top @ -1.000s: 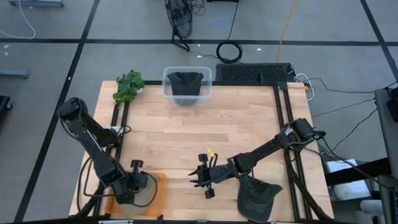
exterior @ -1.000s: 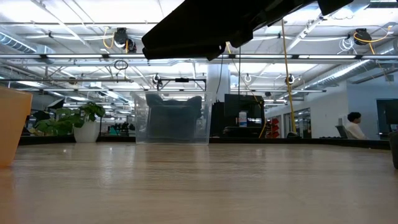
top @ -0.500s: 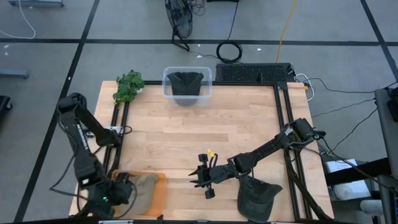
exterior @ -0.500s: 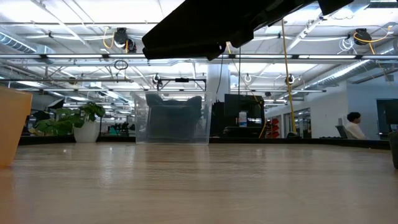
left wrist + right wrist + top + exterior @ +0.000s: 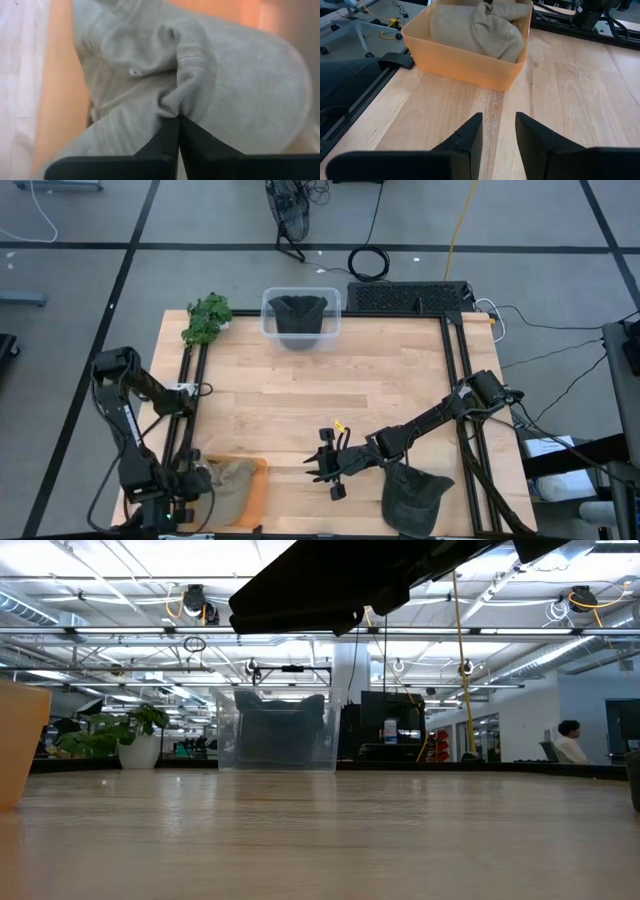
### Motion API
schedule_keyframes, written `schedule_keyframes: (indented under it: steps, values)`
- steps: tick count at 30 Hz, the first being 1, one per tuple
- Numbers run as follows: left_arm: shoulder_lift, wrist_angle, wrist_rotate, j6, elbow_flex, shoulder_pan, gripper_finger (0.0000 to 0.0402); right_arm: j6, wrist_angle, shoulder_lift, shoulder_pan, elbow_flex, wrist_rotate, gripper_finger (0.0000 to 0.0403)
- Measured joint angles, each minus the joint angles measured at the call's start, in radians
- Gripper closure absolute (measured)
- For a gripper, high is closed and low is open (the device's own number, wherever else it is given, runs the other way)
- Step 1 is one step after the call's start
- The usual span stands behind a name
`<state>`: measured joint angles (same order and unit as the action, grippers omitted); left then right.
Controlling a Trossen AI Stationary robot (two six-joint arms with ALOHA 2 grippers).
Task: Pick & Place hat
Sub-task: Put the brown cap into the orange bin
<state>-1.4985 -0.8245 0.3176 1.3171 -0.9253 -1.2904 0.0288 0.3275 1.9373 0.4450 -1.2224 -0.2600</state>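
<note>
At the desk's [image 5: 330, 390] near edge, around 7 o'clock from its middle, an orange bin [image 5: 257, 485] holds a tan hat [image 5: 230, 477]. The left claw [image 5: 178, 118] is down in that bin, its fingers pressed together and pinching a raised fold of the tan hat; in the left wrist view the cloth bunches up right at the fingertips [image 5: 170, 127]. The left arm [image 5: 125, 415] folds back along the desk's 9 o'clock edge.

At about 5 o'clock, a dark hat [image 5: 412, 495] lies on the near edge of the desk, just under the right arm [image 5: 430, 420]. The right claw [image 5: 325, 463] hangs above bare wood near 6 o'clock, between the two hats, pointing toward the bin. Its fingers [image 5: 470, 132] are spread with a gap between them and nothing in it; the right wrist view looks past them to the bin [image 5: 462, 60] and the tan hat [image 5: 485, 27] inside.

Farther off, at 12 o'clock on the far edge, a clear tub [image 5: 300, 318] holds another dark hat [image 5: 300, 310]. A small plant [image 5: 205, 318] stands at 11 o'clock, beside the tub. In the low view a person [image 5: 570, 743] shows in the room beyond.
</note>
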Motion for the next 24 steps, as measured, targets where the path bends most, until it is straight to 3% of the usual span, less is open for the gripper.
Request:
schedule_keyframes:
  steps: [5, 15, 20, 24]
  values:
    - [-0.065, 0.04, -0.029, 0.037, -0.002, 0.001, 0.0397, -0.001, 0.0, 0.0, 0.0, 0.0, 0.0, 0.031]
    - [-0.077, 0.01, -0.047, 0.022, -0.001, 0.001, 0.0373, -0.002, -0.003, 0.0, 0.0, 0.0, 0.0, 0.031]
    - [-0.076, 0.049, -0.054, 0.074, 0.046, 0.001, 0.0395, -0.001, -0.004, 0.0, 0.001, 0.0, 0.0, 0.031]
    - [-0.075, 0.112, -0.062, 0.084, 0.096, 0.001, 0.0389, 0.002, -0.005, 0.0, 0.001, 0.0, 0.0, 0.031]
